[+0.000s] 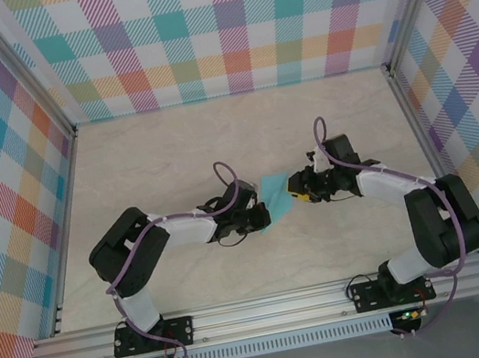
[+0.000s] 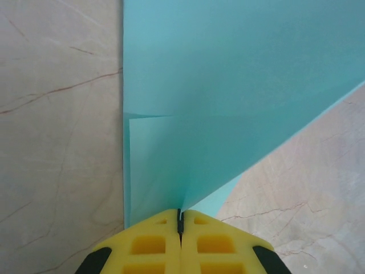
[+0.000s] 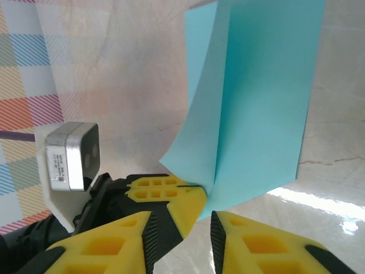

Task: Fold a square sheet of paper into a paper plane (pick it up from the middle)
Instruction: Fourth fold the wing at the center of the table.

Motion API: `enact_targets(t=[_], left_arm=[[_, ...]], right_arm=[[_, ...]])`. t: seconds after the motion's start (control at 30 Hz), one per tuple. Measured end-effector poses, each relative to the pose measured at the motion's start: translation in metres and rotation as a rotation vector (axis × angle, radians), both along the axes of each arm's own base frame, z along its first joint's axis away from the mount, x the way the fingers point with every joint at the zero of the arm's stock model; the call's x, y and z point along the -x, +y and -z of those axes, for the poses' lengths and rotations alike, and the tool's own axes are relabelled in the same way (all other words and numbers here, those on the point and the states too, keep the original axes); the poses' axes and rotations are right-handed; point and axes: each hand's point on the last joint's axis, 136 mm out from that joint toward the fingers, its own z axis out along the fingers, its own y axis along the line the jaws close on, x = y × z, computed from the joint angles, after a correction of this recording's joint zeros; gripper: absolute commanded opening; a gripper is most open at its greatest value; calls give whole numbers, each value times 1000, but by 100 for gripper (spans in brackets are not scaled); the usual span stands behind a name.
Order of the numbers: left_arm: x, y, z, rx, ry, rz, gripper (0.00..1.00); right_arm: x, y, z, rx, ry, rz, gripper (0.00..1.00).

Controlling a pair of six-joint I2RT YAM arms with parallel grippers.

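Note:
The square sheet of paper is light turquoise and folded, lying on the table between the two arms. In the left wrist view the paper fans upward with a horizontal crease and layered flaps. My left gripper is shut on its lower point. From the right wrist, the paper lies on the table with one curved flap raised, pinched at its bottom corner by the left gripper. My right gripper is open just below that corner, with nothing between its fingers. From above, the left gripper and right gripper face each other across the sheet.
The pale marble-look table is enclosed by checked walls on three sides. An aluminium rail runs along the near edge. The left arm's wrist camera sits close to my right fingers.

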Motion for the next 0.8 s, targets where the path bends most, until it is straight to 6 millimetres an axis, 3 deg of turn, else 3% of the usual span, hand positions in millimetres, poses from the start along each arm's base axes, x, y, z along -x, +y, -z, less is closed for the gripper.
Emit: enact_targets(t=[0.23, 0.8], left_arm=[[0, -6, -8, 97, 40, 6, 0], [-3, -4, -10, 169, 85, 0, 0]], right_arm=[[4, 15, 21, -43, 86, -45, 18], [-11, 52, 24, -127, 102, -118, 17]])
